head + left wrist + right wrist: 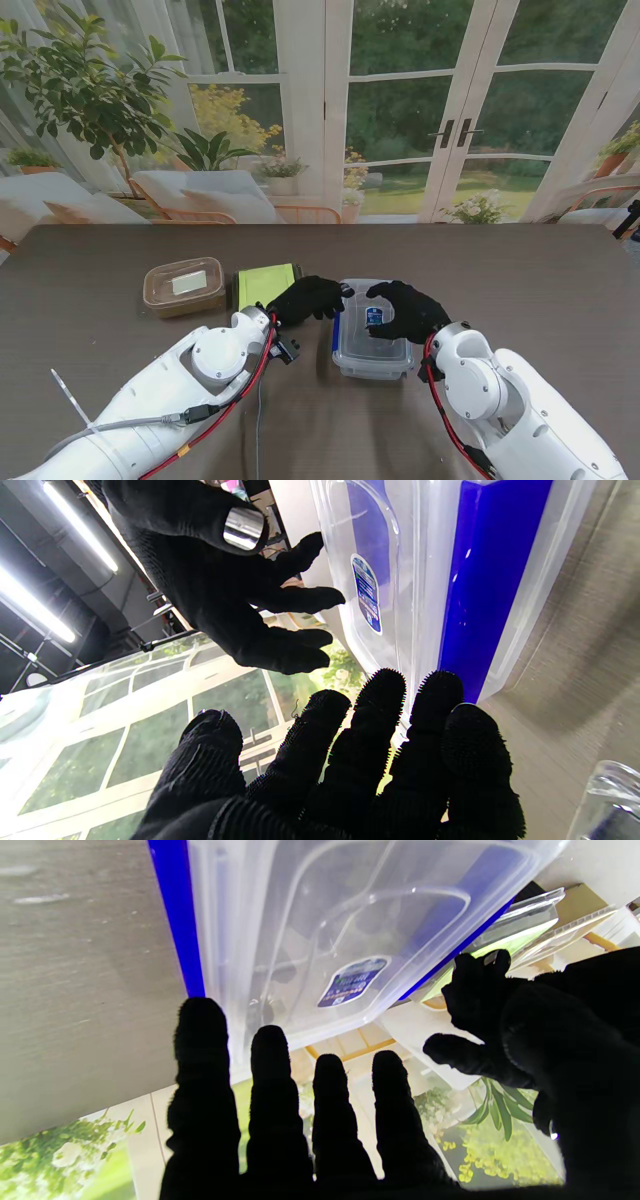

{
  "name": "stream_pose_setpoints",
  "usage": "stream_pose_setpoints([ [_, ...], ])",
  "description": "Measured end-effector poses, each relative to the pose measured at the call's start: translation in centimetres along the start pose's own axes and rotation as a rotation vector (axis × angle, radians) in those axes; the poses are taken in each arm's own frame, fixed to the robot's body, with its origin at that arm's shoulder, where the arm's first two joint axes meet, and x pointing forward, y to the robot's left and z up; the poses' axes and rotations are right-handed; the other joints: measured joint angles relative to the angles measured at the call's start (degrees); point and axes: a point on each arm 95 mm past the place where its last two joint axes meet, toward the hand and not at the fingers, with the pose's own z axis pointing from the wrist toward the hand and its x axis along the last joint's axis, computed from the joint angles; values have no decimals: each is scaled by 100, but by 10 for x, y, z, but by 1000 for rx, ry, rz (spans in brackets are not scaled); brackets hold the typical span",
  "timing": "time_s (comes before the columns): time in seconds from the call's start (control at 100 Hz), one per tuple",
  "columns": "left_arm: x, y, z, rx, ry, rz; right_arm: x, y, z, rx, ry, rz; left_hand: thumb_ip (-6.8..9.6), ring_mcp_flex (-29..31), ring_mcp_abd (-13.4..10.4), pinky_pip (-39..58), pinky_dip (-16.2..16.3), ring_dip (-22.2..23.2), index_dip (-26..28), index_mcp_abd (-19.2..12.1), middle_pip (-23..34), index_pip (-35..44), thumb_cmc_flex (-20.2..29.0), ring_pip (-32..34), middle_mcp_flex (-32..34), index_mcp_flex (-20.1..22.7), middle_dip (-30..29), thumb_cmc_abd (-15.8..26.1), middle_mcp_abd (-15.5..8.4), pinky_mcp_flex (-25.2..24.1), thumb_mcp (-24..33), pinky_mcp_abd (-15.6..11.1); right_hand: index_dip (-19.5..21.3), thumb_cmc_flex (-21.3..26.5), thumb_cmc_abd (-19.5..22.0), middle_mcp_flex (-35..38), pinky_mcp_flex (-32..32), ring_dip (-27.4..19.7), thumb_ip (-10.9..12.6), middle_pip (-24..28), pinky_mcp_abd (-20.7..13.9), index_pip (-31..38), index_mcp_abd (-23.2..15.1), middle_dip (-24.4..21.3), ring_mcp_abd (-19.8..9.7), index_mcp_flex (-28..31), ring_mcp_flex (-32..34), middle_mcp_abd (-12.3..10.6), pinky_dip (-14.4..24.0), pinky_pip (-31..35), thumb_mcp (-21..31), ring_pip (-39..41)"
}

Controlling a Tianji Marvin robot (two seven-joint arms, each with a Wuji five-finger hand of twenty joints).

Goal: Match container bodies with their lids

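A clear container [372, 352] with blue side clips and its lid on sits on the table in front of me, a small blue label [374, 317] on top. My left hand [310, 298] hovers at its far left corner with fingers spread, holding nothing. My right hand [405, 308] hangs over the lid's far right part, fingers apart and empty. In the left wrist view my left hand [350, 770] reaches beside the container [425, 555] and its blue clip [480, 595]. In the right wrist view my right hand [300, 1130] is level with the container [350, 915].
A green flat box [265, 283] lies just left of my left hand. Farther left stands a brown-tinted closed container [183, 285]. The dark wood table [520, 280] stretches to both sides, with glass doors and plants behind it.
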Motion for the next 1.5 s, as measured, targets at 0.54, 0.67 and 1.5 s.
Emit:
stream_pose_setpoints([
  [0.54,5,-5,8,-39,53,181,-25,26,-8,-44,-151,-46,0,-79,-303,-609,-259,-235,37,-302,-75,33,-7,-368,-117,1,-111,-74,-252,-296,0,-275,5,-252,503,1581,21,355,0,-9,-11,352,363,-18,230,862,1056,81,429,693,-37,673],
  [0.67,5,-6,10,-49,61,276,-31,25,-9,-23,-178,-53,-3,-108,-408,-717,-301,-287,49,-409,-79,52,-15,-475,-163,1,-120,-180,-358,-304,4,-372,-13,-286,631,1998,24,436,0,16,-11,448,374,-20,232,1212,1321,142,430,913,-42,849],
  [1.5,-5,-9,18,-101,66,610,-50,-10,-10,150,-209,-7,-10,-680,-1062,-1462,-516,-527,68,-750,-70,109,-464,-867,-807,-277,-164,-595,-949,-860,-94,-1001,-77,-304,854,2573,27,583,43,131,-11,611,909,150,221,1970,1806,200,430,1314,-44,1152],
])
